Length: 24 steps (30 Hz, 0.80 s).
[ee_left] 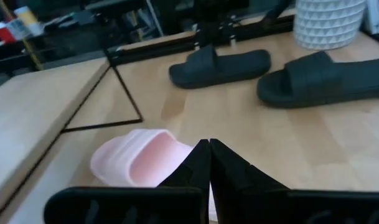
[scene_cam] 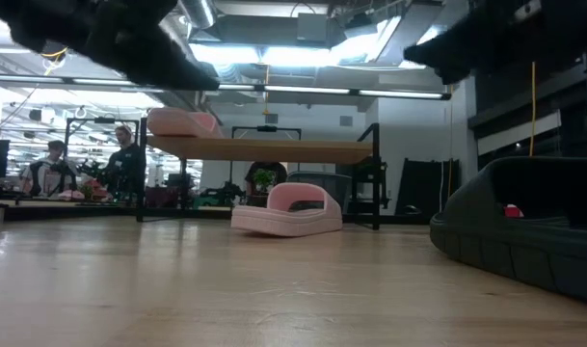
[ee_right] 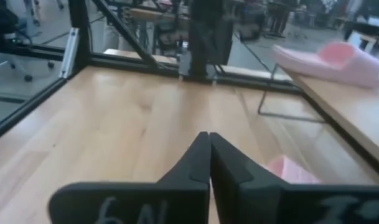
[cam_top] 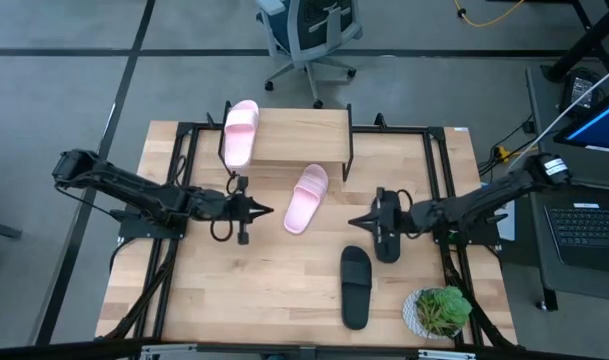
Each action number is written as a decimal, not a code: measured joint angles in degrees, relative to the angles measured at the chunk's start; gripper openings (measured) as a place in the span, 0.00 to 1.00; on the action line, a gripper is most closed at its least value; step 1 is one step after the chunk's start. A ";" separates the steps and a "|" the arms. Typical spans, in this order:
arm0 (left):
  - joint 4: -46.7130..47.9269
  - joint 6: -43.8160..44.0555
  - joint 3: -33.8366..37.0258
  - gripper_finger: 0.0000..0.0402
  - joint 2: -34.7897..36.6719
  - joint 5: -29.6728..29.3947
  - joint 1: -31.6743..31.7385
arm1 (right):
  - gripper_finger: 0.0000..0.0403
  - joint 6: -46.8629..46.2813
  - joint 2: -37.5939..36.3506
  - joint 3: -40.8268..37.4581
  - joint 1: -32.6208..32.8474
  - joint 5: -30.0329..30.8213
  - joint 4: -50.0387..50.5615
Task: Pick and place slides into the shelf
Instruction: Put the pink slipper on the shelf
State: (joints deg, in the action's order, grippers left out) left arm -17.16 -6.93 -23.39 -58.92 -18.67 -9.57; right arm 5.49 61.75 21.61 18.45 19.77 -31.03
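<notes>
Meanwhile both jaws are closed and empty, a potted plant (cam_top: 439, 309) beside one black slide (cam_top: 355, 286).

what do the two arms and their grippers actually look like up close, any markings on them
Both arms are dark, nearly black, jointed links with looped black cables alongside. The left gripper and right gripper each end in two matte black fingers tapering to a thin wedge tip. The right gripper's base block carries pale handwritten marks, too cropped to read.
</notes>
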 joint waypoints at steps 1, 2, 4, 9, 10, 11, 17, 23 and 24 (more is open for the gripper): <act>-1.77 0.44 1.23 0.00 0.00 0.39 0.18 | 0.01 0.78 0.83 1.00 0.36 0.06 0.00; -3.29 1.02 2.54 0.00 0.00 0.39 0.32 | 0.01 1.03 1.63 1.87 0.65 0.08 -0.06; -5.91 2.11 5.04 0.00 0.00 0.39 0.52 | 0.01 1.03 2.93 3.00 1.06 0.10 -0.05; -8.16 1.88 6.64 0.00 0.00 0.57 0.67 | 0.01 0.54 6.12 3.65 1.32 0.11 0.22; -8.19 1.86 6.64 0.00 0.00 1.39 0.67 | 0.01 0.17 6.53 3.65 1.32 0.13 0.22; -8.40 1.48 6.64 0.00 0.00 2.26 0.68 | 0.01 -0.39 6.76 3.65 1.32 0.13 0.21; -10.03 -1.14 6.62 0.00 0.00 3.23 1.32 | 0.01 -1.24 6.98 3.67 1.19 0.15 -0.07; -7.87 -1.25 3.53 0.00 0.00 3.29 4.45 | 0.01 -0.51 6.98 3.62 0.80 0.15 0.26; -6.18 -1.28 2.46 0.00 0.00 3.39 5.14 | 0.01 -0.90 6.98 3.43 0.49 0.13 0.04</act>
State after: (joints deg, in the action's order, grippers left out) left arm -23.35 -8.21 -20.93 -58.92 -15.28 -4.43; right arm 4.59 68.73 25.04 18.94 19.90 -30.98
